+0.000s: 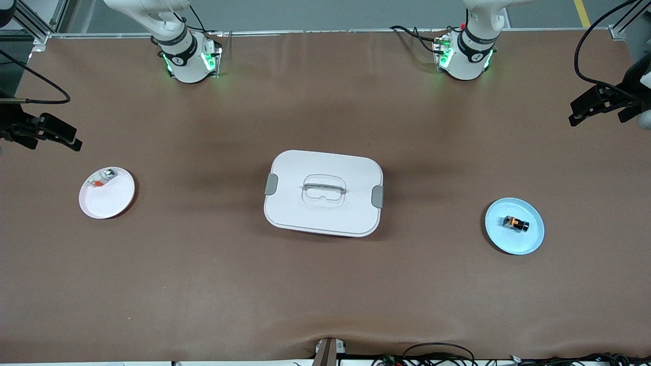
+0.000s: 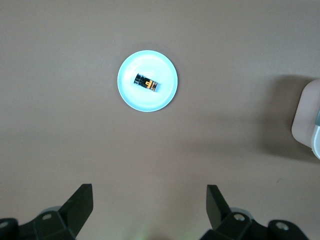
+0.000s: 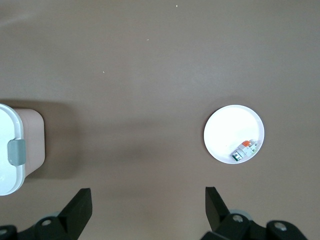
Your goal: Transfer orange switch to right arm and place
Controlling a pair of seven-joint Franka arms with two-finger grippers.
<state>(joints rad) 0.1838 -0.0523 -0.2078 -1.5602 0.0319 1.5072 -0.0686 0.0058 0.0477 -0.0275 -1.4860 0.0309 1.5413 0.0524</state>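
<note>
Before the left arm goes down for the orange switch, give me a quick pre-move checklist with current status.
1. Orange switch lying on the blue plate: ok.
2. Left gripper open and empty: ok.
3. Left gripper directly over the switch: not ok, it hangs off to the side.
4. Right gripper open, ready to receive: ok.
5. White plate has free room beside the small silver part: ok.
6. White box closed, mid-table between the plates: ok.

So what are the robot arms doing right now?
Nothing is being held yet. The orange switch lies on a light blue plate toward the left arm's end of the table. The left end effector hangs open above the table near that plate. The right end effector waits open near a white plate holding another small part.
</note>
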